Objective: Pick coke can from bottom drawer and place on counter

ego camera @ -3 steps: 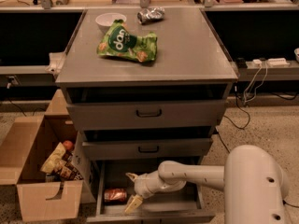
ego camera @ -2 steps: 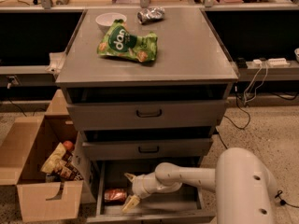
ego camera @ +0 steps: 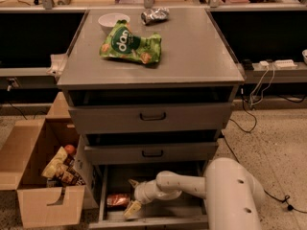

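The coke can lies on its side on the floor of the open bottom drawer, near its left wall. My gripper is down inside the drawer, just right of the can, with its cream fingers spread open on either side of the can's right end. It holds nothing. My white arm reaches in from the right. The counter is the grey top of the cabinet above.
On the counter lie a green snack bag, a white bowl and a silver foil packet. Two shut drawers with black handles sit above the open one. A cardboard box of snacks stands on the floor to the left.
My arm's white body has shifted a little left and closer. The gripper has moved lower beside the can, still open.
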